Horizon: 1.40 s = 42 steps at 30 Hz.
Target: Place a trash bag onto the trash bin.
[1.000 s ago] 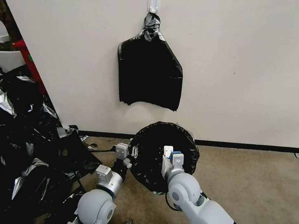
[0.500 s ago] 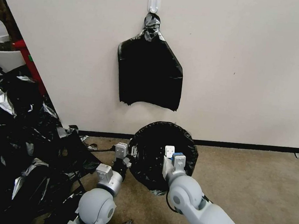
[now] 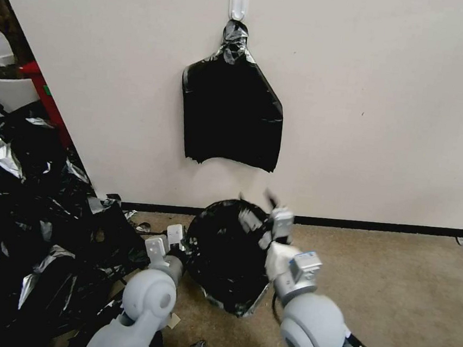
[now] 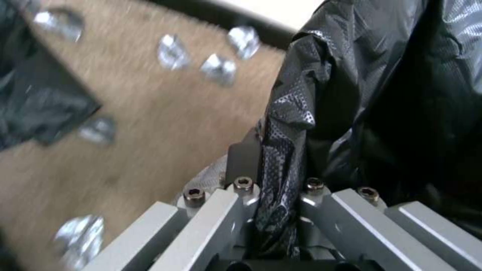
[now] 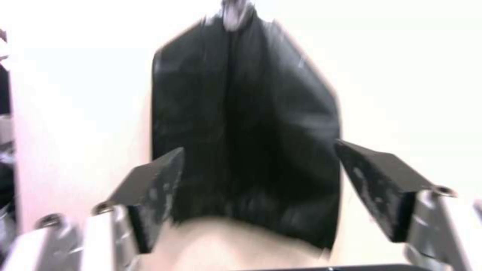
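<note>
- The trash bag [image 3: 223, 254] is over the trash bin, below the stack of bags [image 3: 231, 116] hanging on the wall.
- The left gripper [image 4: 273, 210] is pinching the trash bag's edge.
- The right gripper [image 5: 258, 188] is spread wide, pointing at the stack of bags.

A plain off-white painted wall [image 3: 391, 101] fills the back of the scene, edged at its foot by a thin black baseboard strip [image 3: 390, 227]. Below it lies short-pile tan-brown carpet floor [image 3: 406, 288]. A small white plastic adhesive wall hook [image 3: 238, 6] is fixed high on the wall. Light is even and soft.
</note>
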Motion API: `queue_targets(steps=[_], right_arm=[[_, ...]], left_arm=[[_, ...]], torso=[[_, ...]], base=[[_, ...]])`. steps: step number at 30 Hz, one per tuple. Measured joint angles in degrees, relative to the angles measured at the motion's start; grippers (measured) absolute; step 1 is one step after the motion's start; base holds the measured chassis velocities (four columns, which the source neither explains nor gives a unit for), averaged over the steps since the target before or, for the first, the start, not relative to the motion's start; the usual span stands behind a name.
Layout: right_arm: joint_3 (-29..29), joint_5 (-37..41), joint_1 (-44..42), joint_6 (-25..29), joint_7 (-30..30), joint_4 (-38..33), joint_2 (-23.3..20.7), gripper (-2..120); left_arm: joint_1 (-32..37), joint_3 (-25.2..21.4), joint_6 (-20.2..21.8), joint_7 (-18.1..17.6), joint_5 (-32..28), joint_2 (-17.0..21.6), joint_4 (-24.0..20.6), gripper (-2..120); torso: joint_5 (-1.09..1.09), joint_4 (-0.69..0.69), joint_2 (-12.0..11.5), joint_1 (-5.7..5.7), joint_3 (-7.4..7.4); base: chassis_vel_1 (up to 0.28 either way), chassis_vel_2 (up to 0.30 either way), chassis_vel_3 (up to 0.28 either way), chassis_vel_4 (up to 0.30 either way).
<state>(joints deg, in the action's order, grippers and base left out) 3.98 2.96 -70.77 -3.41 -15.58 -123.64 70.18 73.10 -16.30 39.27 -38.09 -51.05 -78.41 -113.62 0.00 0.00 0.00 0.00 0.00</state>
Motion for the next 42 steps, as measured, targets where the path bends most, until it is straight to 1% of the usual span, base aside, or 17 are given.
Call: queue_targets(steps=[1, 5, 8, 13, 15, 16, 18, 19, 21, 25, 27, 28, 29, 32, 33, 35, 42], right_arm=[[0.2, -0.1, -0.2, 0.2, 0.1, 0.2, 0.5, 91], [0.3, 0.2, -0.8, 0.3, 0.1, 0.8, 0.8, 96], [0.5, 1.5, -1.7, 0.4, -1.0, 1.5, 1.5, 100], [1.0, 4.0, -1.8, -0.3, -5.6, 2.0, 2.4, 100], [3.0, 7.1, -1.8, -0.1, -7.6, 2.8, 3.1, 100], [3.0, 7.1, -1.8, -0.1, -7.6, 2.8, 3.1, 100], [5.7, 7.5, -2.4, 1.1, -6.9, 3.4, 3.9, 100], [5.7, 7.5, -2.4, 1.1, -6.9, 3.4, 3.9, 100], [9.1, 6.9, -4.1, 2.7, -5.3, 3.0, 5.4, 100], [11.1, 6.7, -5.6, 3.2, -4.8, 2.1, 6.6, 100], [13.6, 5.8, -6.9, 3.9, -4.4, 1.3, 7.7, 100], [15.4, 4.9, -7.6, 4.3, -4.1, 0.7, 8.1, 100], [15.4, 4.9, -7.6, 4.3, -4.1, 0.7, 8.1, 100], [19.2, 2.9, -9.0, 5.6, -2.7, -0.4, 8.4, 100], [19.2, 2.9, -9.0, 5.6, -2.7, -0.4, 8.4, 100], [21.2, 2.4, -10.1, 6.4, -1.6, -0.4, 8.5, 100], [23.7, 2.0, -10.2, 7.3, 0.6, 1.7, 10.0, 100]], left_arm=[[0.0, -0.5, 0.8, -0.8, -2.2, 0.2, 0.0, 3], [0.3, -1.0, 1.4, -1.0, -4.5, 0.3, 0.1, 5], [1.7, -1.4, 0.6, -0.8, -3.8, 0.8, -1.0, 21], [3.9, -1.6, -0.7, 0.6, -0.7, 1.9, -3.4, 34], [6.6, -1.7, -3.6, 2.0, 2.7, 3.0, -6.6, 46], [6.6, -1.7, -3.6, 2.0, 2.7, 3.0, -6.6, 46], [8.7, -1.6, -9.6, 4.6, 6.3, 3.9, -8.5, 56], [8.7, -1.6, -9.6, 4.6, 6.3, 3.9, -8.5, 56], [10.0, -1.7, -18.0, 10.4, 12.1, 5.0, -9.6, 68], [9.8, -2.0, -23.1, 15.0, 15.8, 5.9, -8.8, 78], [9.7, -2.4, -27.0, 19.8, 18.2, 6.5, -8.0, 88], [9.3, -3.0, -31.1, 23.4, 20.7, 6.7, -7.5, 95], [9.3, -3.0, -31.1, 23.4, 20.7, 6.7, -7.5, 95], [6.4, -6.7, -42.4, 32.8, 29.2, 6.7, -4.6, 99], [6.4, -6.7, -42.4, 32.8, 29.2, 6.7, -4.6, 99], [3.6, -10.5, -46.0, 37.7, 32.0, 7.2, -3.1, 100], [1.7, -13.7, -43.6, 39.4, 29.1, 9.0, -2.0, 100]], torso=[[0.0, 0.0, 0.0, 0.0, 0.0], [0.0, 0.0, 0.0, 0.0, 0.0], [-0.01, 0.0, 0.0, 0.0, 0.0], [0.0, -0.01, 0.0, 0.0, 0.0], [0.0, 0.0, 0.0, 0.0, 0.0], [0.0, 0.0, 0.0, 0.0, 0.0], [0.01, 0.0, 0.0, 0.0, 0.0], [0.01, 0.0, 0.0, 0.0, 0.0], [0.01, 0.0, 0.0, 0.0, 0.0], [0.0, -0.01, 0.0, 0.0, 0.0], [0.0, 0.0, 0.0, 0.0, 0.0], [0.0, 0.0, 0.0, 0.0, 0.0], [0.0, 0.0, 0.0, 0.0, 0.0], [-0.01, -0.01, 0.0, 0.0, 0.0], [-0.01, -0.01, 0.0, 0.0, 0.0], [0.0, -0.02, 0.0, 0.0, 0.0], [-0.01, 0.0, 0.0, 0.0, 0.0]], base=[[0.0, 0.0, 0.0, 0.0], [0.0, 0.0, 0.0, 0.0], [0.0, 0.0, 0.0, 0.0], [0.0, 0.0, 0.0, 0.0], [0.0, 0.0, 0.0, 0.0], [0.0, 0.0, 0.0, 0.0], [0.0, 0.0, 0.0, 0.0], [0.0, 0.0, 0.0, 0.0], [0.0, 0.0, 0.0, 0.0], [0.0, 0.0, 0.0, 0.0], [0.0, 0.0, 0.0, 0.0], [0.0, 0.0, 0.0, 0.0], [0.0, 0.0, 0.0, 0.0], [0.0, 0.0, 0.0, 0.0], [0.0, 0.0, 0.0, 0.0], [0.0, 0.0, 0.0, 0.0], [0.0, 0.0, 0.0, 0.0]])
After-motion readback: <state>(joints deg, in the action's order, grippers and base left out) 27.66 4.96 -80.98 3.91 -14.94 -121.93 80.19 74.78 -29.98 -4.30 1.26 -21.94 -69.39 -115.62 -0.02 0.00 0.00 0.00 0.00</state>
